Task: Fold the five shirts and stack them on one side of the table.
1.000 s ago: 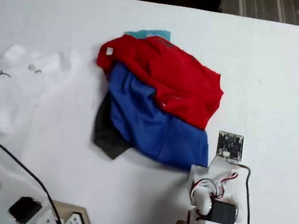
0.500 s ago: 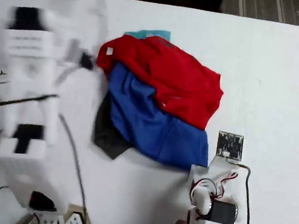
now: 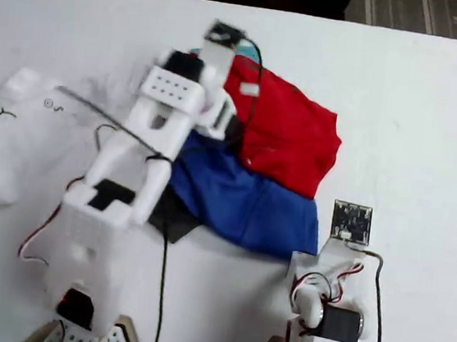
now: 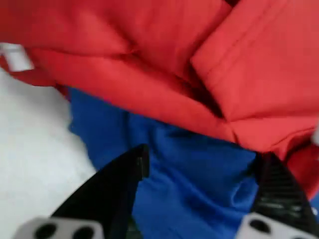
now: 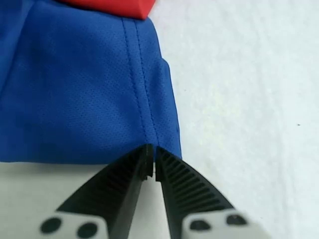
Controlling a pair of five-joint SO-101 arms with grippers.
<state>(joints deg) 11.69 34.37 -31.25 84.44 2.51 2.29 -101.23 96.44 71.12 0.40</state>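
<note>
Your left end effector (image 4: pixel 202 167) hangs wide over the red shirt (image 3: pixel 294 137) topping the pile on the bench (image 3: pixel 434 104), likely to peel it off. Your right end effector (image 5: pixel 152 152) rests closed and empty at the blue shirt (image 3: pixel 241 201).

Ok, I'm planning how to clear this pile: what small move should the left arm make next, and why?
Probably lower the left gripper onto the red shirt edge and close. Its jaws stand open above where red overlaps the blue shirt, and red lies topmost in the pile.
</note>
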